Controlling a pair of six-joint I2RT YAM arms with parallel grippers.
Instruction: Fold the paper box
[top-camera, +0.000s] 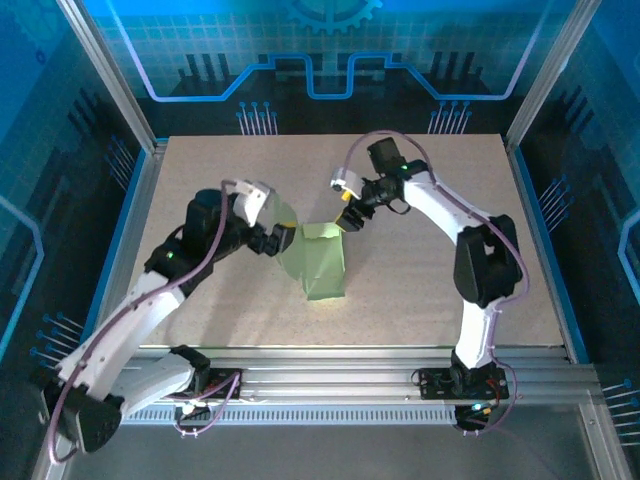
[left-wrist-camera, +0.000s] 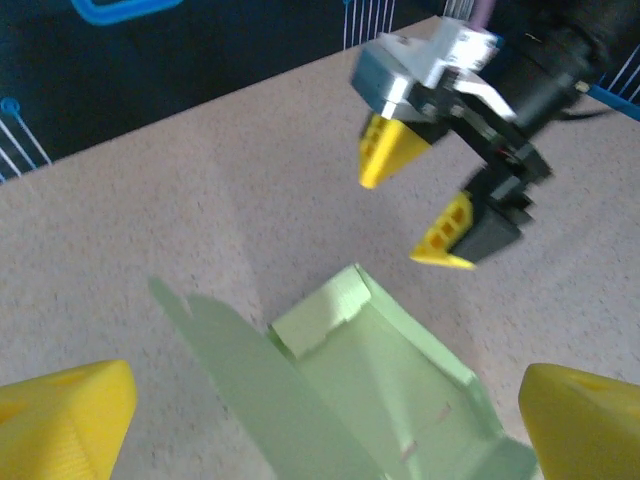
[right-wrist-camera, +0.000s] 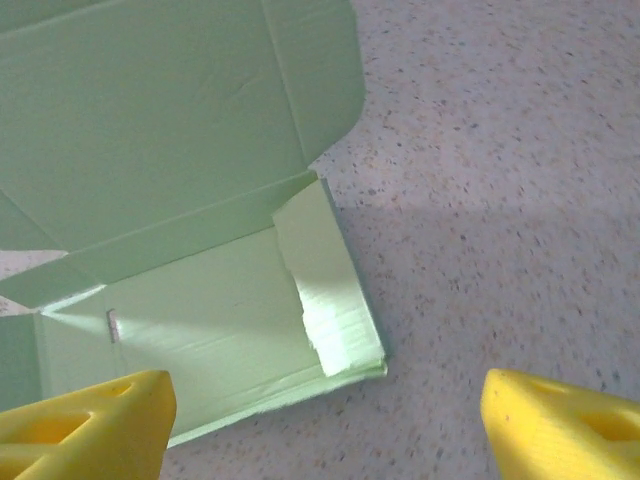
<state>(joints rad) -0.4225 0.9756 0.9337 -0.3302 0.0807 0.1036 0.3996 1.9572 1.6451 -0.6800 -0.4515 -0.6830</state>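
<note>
From the top, the paper box (top-camera: 322, 262) sits open in the middle of the table (top-camera: 200, 180). The left pincer (top-camera: 284, 241) is hard to make out by its raised flap. The right pincer (top-camera: 350, 217) hangs at the box's far end. From the left wrist, the box is blurry and cut off, and both pincers gape wide, holding nothing. From the right wrist, the box runs off the left edge, between wide fingers (right-wrist-camera: 90, 425).

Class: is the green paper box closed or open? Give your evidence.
Open. On the paper box the lid panel lies spread back, the inside is exposed, and one end flap is not tucked.
</note>
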